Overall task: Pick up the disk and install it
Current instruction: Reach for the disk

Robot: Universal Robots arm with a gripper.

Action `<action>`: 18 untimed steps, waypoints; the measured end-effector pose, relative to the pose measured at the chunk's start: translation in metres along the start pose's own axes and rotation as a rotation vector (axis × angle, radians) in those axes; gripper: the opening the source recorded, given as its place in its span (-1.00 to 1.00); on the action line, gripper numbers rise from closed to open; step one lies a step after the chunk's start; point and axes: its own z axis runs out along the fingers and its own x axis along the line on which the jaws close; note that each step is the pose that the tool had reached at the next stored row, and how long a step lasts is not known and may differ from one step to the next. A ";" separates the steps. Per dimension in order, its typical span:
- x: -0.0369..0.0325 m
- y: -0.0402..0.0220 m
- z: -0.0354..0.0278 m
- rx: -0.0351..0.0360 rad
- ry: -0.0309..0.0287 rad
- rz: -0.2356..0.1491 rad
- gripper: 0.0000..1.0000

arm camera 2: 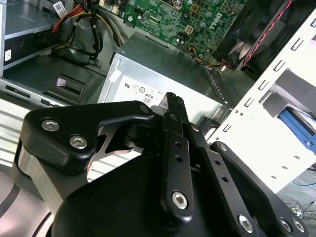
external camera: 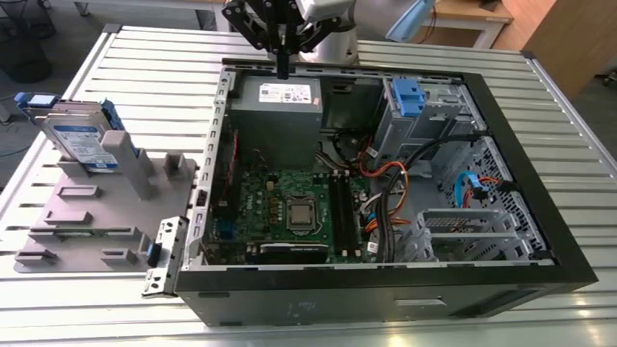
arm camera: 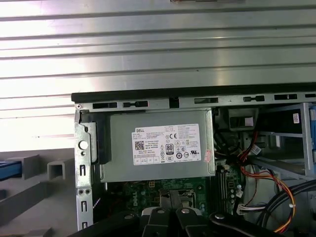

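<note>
One disk (external camera: 85, 142) stands tilted on edge.

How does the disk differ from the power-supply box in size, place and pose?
The disk is much smaller than the power-supply box. The disk stands on edge in the grey fixture outside the computer case; the power-supply box is mounted inside it. The disk's label is white and blue; the power-supply box's sticker is white. Both are grey, rectangular metal.
</note>
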 end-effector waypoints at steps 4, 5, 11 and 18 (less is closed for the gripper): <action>0.0003 0.0000 0.0000 0.0000 0.0000 0.000 -0.79; 0.0006 -0.0001 0.0000 0.0000 0.0000 0.000 -0.79; 0.0034 -0.0003 -0.0001 0.0000 0.0000 0.000 -0.79; 0.0052 -0.0004 -0.0002 0.0000 -0.0001 0.000 -0.79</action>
